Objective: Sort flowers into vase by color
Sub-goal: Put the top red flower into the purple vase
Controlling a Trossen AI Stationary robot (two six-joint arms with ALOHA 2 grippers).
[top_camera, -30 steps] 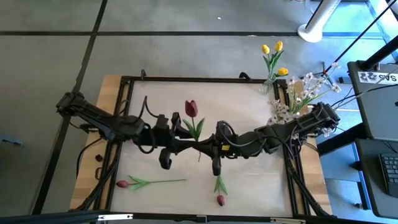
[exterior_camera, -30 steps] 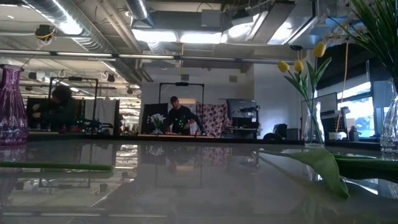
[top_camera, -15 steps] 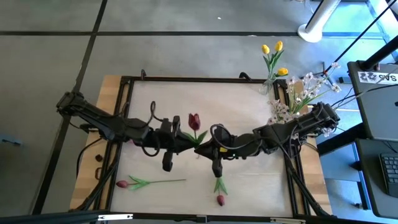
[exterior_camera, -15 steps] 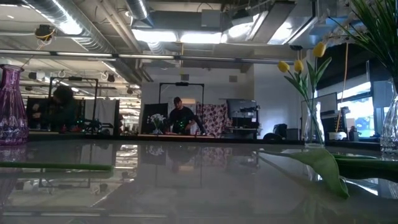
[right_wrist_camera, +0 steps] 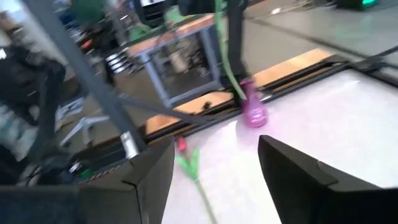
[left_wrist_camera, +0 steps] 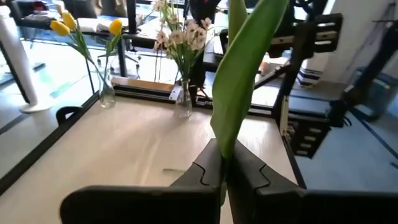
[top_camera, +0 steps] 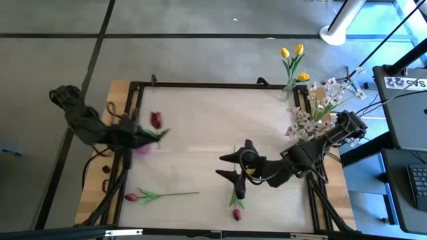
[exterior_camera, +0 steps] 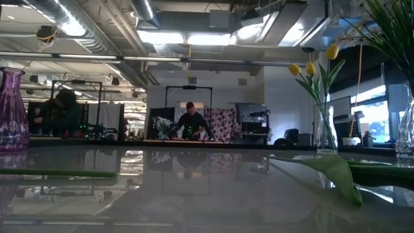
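My left gripper [top_camera: 141, 137] is at the table's left edge, shut on a dark red tulip [top_camera: 156, 120] held over the purple vase [top_camera: 141, 149]. My right gripper [top_camera: 229, 167] stands open mid-table, holding nothing. Two more dark red tulips lie flat on the table: one near the front left [top_camera: 132, 197] and one by the front edge [top_camera: 237, 214]. At the far right, yellow tulips [top_camera: 293, 61] and white blossoms [top_camera: 313, 107] stand in glass vases. My left gripper pinches the tulip high on its stem, where a green leaf [left_wrist_camera: 231, 134] comes out between the two shut fingers. The fingers come nearly level from the table's left. The tulip is lifted clear, its leaf and bloom rising beyond the fingertips toward the far edge.
A black frame [top_camera: 200, 85] runs around the white table top. In the low view the purple vase [exterior_camera: 11, 110] stands at the left and a green stem [exterior_camera: 58, 173] lies on the table. People work at benches in the room beyond the table.
The two grippers met at mid-table on the dark red tulip. My right gripper has opened, let go and drawn back toward the near right. My left gripper has swung fast toward the table's left edge, carrying the tulip clear of the table to the purple vase.
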